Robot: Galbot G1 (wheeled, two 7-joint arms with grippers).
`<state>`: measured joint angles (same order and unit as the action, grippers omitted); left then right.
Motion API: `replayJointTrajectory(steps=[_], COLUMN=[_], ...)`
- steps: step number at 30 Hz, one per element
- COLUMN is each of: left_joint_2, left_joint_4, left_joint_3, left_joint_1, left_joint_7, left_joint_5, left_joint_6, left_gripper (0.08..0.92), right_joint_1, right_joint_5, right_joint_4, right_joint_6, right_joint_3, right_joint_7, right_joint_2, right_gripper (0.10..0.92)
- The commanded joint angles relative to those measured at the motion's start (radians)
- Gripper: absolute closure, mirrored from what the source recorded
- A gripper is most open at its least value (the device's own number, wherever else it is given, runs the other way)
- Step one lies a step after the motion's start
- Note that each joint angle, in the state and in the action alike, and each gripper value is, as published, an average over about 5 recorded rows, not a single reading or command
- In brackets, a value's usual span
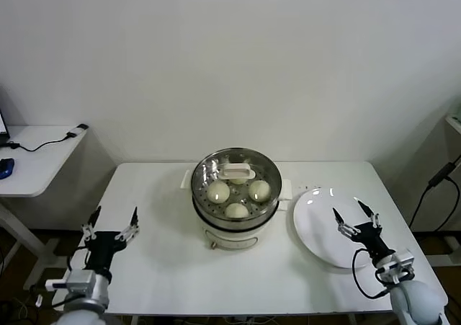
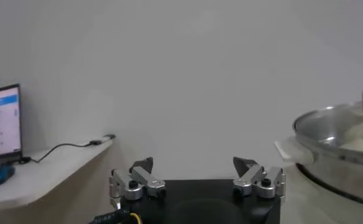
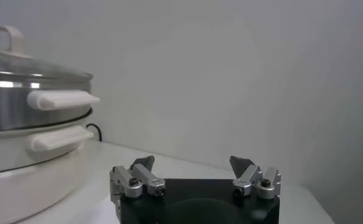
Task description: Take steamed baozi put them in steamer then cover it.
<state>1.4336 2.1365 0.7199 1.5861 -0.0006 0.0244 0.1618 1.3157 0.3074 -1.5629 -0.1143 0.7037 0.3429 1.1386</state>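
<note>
The lid (image 1: pixel 235 172) sits on the steamer (image 1: pixel 234 220) over 4 buns (image 1: pixel 218 191); left gripper (image 1: pixel 110 223) and right gripper (image 1: pixel 356 215), both open and empty, should keep clear.

A white rectangular surface (image 1: pixel 158 267) stands against a pale wall, carrying two things. The steamer (image 1: pixel 236 228) sits on its white base near the middle, toward the back edge, its lid (image 1: pixel 236 175) closed over the buns (image 1: pixel 218 191) inside. A flat white plate (image 1: pixel 320 231) lies just beside the steamer on the right, bare on top. Off to the left, apart from this surface, stands a higher side table (image 1: pixel 36 159) with a cable.
</note>
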Motion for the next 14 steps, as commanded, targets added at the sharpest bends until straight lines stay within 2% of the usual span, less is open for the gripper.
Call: replayJointTrajectory(steps=[1,14], left_joint_2=[0.067,0.065], left_joint_4=[-0.002,-0.009], left_joint_3=[0.081,0.082], left_joint_1=[0.069,0.077], left_joint_7=[0.047,0.069], left_joint_5=[0.013,0.016], left_joint_6=[-0.181,-0.191], left_gripper=[0.177,0.177], right_joint_1=[0.036,0.049], right_joint_5=[0.055,0.052], right_joint_4=[-0.028,-0.026], right_joint_6=[0.0,-0.001], right_joint_3=[0.026,0.032], right_joint_7=[0.003,0.005], right_joint_2=[-0.003,0.0], right_gripper=[0.203,0.203])
